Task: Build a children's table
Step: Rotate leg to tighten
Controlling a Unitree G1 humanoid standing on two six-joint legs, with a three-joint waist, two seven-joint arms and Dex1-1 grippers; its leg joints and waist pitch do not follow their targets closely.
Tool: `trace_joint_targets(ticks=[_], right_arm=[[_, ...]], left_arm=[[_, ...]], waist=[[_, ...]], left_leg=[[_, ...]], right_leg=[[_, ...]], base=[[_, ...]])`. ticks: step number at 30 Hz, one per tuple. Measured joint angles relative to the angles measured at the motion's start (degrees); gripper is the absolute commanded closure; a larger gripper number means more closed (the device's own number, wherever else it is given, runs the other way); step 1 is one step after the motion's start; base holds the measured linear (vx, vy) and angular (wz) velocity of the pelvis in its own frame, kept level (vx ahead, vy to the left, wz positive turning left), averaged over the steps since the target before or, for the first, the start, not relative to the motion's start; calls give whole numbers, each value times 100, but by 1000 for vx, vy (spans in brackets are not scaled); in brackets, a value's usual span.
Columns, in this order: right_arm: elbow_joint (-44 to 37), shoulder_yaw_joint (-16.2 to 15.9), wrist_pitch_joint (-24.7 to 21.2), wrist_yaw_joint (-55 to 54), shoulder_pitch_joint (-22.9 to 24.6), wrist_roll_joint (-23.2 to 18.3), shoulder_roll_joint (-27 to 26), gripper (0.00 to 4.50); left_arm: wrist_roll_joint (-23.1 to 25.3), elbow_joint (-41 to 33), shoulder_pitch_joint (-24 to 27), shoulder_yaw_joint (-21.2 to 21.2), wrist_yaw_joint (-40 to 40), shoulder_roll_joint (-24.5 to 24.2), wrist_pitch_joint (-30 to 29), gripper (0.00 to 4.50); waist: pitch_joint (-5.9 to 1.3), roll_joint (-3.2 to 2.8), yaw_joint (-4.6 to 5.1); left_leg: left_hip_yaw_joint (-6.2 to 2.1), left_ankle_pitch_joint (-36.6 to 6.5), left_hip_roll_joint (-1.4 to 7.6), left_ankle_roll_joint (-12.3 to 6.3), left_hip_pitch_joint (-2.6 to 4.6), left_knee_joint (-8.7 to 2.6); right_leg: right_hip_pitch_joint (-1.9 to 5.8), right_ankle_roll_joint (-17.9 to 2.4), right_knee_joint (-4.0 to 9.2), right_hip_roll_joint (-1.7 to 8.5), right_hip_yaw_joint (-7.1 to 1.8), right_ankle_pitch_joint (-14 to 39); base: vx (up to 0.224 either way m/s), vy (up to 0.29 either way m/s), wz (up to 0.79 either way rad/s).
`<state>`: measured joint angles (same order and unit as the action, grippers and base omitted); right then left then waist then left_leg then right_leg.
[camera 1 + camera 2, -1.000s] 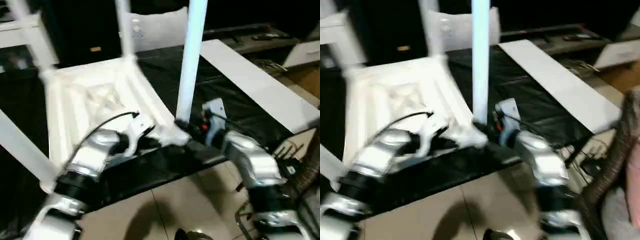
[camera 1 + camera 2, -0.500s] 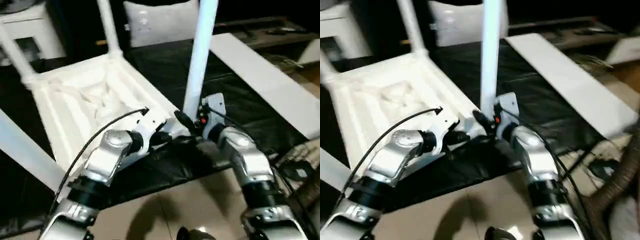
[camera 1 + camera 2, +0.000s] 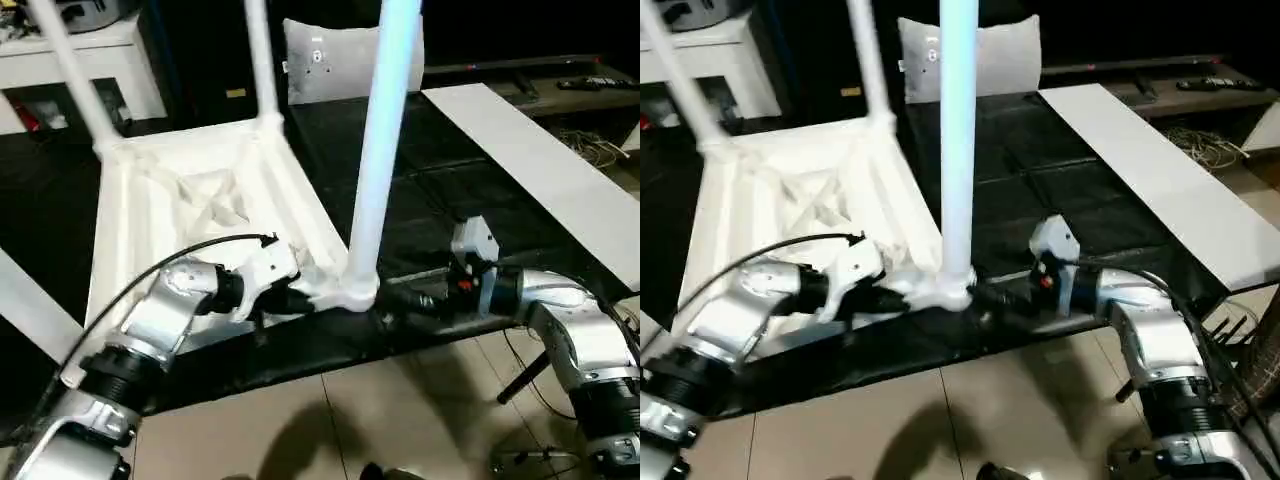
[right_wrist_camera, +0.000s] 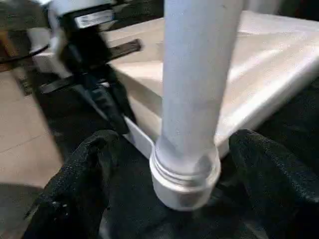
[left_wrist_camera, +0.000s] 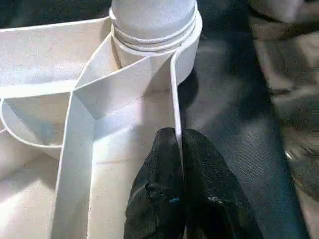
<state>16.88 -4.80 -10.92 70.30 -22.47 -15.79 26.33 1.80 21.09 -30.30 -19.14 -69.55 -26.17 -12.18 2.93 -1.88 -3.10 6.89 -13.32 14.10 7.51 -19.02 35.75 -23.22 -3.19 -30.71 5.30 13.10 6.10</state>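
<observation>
Backing off to the right, the right gripper [image 4: 164, 199] now stands wide, its fingers [image 4: 75, 184] either side of the near-right leg [image 3: 378, 160] without touching. That leg stands in its socket on the upturned children's table [image 3: 190, 200], three others showing; flipping upright seems left. On the near edge, the left gripper [image 5: 179, 184] pinches the rim.

Prob. home lounge, cushion [image 3: 340, 58], white cabinet [image 3: 75, 60], tiled floor [image 3: 330, 420]
</observation>
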Motion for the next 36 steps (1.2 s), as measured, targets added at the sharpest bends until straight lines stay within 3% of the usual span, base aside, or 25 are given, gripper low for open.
trace_joint_targets(ticks=[4, 7, 13, 16, 21, 31, 36], right_arm=[[183, -96, 12, 366, -178, -29, 90, 132], [255, -236, 61, 570, -287, -5, 77, 150], [364, -393, 76, 831, -288, -17, 3, 206], [363, -455, 49, 901, -294, -32, -36, 232], [467, -472, 27, 1020, -419, -33, -44, 259], [424, -467, -183, 999, -416, -53, -77, 264], [56, -252, -598, 469, -136, -164, -205, 264]], left_arm=[[-9, 197, -135, -227, -728, -252, 448, 450], [25, 278, -216, -368, -973, -279, 652, 450], [81, 490, -421, -447, -1004, -215, 845, 450], [79, 518, -452, -447, -1029, -154, 913, 450], [77, 689, -557, -448, -1098, -151, 1084, 450], [69, 737, -559, -435, -1086, -157, 1072, 450], [17, 608, -460, -269, -744, -40, 554, 450]], waist=[[7, -13, -19], [4, -7, -13], [-1, 1, -7], [-7, 10, -74], [-7, 11, -183], [-7, 11, -201], [-7, 11, -204]], left_leg=[[-4, -1, -2, 0, 64, 0], [-3, -6, -22, -6, 85, -2], [0, -13, -29, -14, 16, -29], [5, 3, -34, -32, -19, -42], [47, 10, -25, -23, -20, -51], [69, 13, -25, -17, -6, -50], [72, 16, -27, -12, -2, -50]], right_leg=[[121, 8, 70, 12, 11, -4], [151, 21, 71, 34, 10, 0], [91, 41, 24, 37, -15, -16], [1, 32, -66, 23, -74, -3], [-66, 9, -135, 10, -118, 25], [-68, 9, -138, 9, -137, 25], [-65, 9, -138, 10, -140, 24]], base=[[0, 0, 0], [0, 0, 0], [0, 0, 0], [0, 0, 0], [0, 0, 0], [0, 0, 0], [0, 0, 0]])
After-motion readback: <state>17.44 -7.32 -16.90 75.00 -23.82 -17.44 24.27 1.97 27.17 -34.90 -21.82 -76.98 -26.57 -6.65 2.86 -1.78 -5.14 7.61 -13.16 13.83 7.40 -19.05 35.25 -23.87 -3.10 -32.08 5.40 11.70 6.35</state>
